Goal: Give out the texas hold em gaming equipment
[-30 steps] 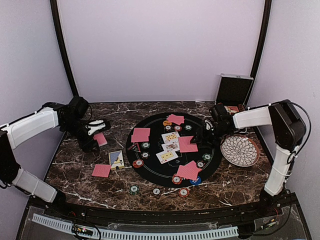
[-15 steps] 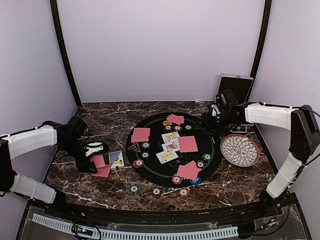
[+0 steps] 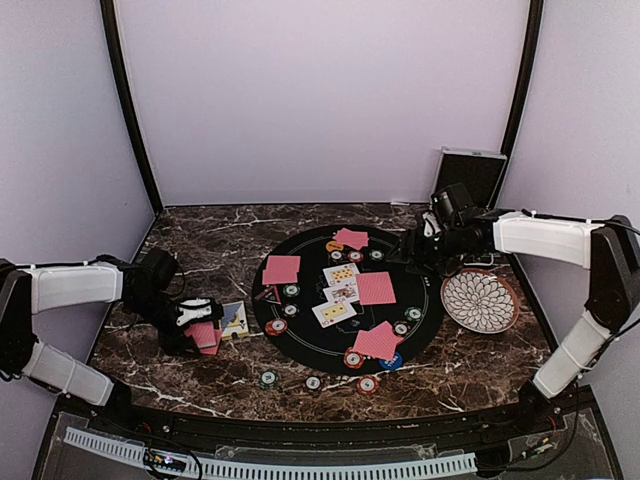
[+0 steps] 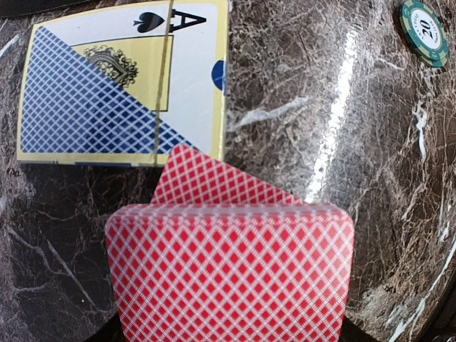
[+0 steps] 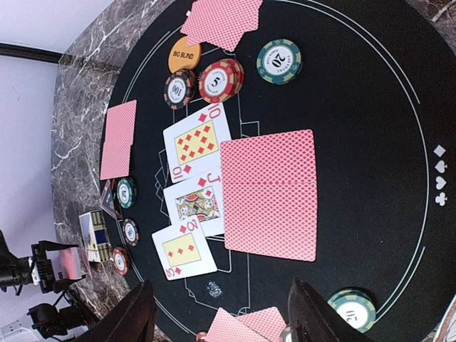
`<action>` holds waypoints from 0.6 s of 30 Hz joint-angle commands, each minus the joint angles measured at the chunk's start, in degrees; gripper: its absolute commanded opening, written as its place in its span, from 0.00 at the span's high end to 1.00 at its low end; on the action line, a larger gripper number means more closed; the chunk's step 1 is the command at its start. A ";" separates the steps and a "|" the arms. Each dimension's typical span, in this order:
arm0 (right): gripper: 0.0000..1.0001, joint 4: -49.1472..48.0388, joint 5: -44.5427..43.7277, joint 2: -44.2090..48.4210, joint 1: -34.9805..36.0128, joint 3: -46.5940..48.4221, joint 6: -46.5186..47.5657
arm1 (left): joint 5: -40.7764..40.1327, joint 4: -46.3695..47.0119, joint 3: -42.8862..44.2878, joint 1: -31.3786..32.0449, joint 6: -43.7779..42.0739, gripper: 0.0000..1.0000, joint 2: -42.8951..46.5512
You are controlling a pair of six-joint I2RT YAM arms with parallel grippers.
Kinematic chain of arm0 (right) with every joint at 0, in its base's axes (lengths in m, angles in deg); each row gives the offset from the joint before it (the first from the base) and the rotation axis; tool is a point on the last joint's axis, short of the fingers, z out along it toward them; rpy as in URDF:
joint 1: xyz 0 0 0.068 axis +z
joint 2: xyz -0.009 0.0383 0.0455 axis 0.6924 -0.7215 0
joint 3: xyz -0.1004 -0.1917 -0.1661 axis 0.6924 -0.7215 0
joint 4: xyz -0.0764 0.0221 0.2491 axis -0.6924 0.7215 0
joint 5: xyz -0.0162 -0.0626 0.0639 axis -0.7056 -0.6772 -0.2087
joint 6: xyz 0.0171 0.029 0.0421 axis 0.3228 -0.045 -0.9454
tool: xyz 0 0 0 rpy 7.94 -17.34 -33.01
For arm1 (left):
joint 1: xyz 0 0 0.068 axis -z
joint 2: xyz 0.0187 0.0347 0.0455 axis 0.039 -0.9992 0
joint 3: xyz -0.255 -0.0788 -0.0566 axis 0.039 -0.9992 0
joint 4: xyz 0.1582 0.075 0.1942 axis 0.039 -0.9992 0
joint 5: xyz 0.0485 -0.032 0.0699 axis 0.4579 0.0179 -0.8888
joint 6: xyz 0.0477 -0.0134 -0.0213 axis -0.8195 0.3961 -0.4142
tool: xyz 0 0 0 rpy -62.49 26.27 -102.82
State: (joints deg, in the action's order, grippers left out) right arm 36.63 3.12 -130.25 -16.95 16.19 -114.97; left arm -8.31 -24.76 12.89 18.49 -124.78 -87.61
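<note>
My left gripper (image 3: 197, 327) is shut on a small stack of red-backed cards (image 4: 228, 278), low over the marble at the left. A single red-backed card (image 4: 214, 182) lies just under it. My right gripper (image 3: 415, 246) is open and empty, above the back right of the black round mat (image 3: 305, 340). In the right wrist view its gripper (image 5: 221, 317) hangs over face-up cards: ten (image 5: 196, 139), jack (image 5: 194, 201) and three (image 5: 182, 249) of diamonds. A red-backed card (image 5: 271, 192) lies beside them. The orange big blind disc (image 5: 184, 55) sits by several chips (image 5: 221, 80).
A blue and yellow card box (image 3: 233, 318) lies right of the left gripper and also shows in the left wrist view (image 4: 121, 92). A white patterned plate (image 3: 480, 300) and a black case (image 3: 468, 178) stand at the right. Loose chips (image 3: 313, 383) lie near the mat's front edge.
My left gripper has come down and toward the near edge with its cards, over the red card on the marble. My right gripper has risen higher above the mat.
</note>
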 commanded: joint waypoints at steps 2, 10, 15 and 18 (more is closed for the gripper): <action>0.36 -2.36 -0.16 2.59 0.92 -0.85 -1.13 | -0.47 4.30 -2.33 1.38 -1.91 0.60 -1.08; 0.36 -2.83 0.13 5.04 1.69 -1.69 -1.99 | -2.73 8.83 -3.57 1.77 -2.13 0.48 -0.79; 0.36 -2.87 0.50 6.04 2.03 -1.83 -2.38 | -2.68 8.67 -3.78 1.85 -2.32 0.33 -0.39; 0.36 -2.94 0.97 6.48 2.12 -1.88 -2.53 | -3.05 8.06 -4.19 1.85 -2.84 0.27 0.61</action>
State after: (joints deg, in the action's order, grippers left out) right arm 35.93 3.39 -125.76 -15.66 14.79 -116.76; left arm -10.89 -16.67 10.13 20.15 -126.49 -88.85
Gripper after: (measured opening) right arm 0.640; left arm 0.709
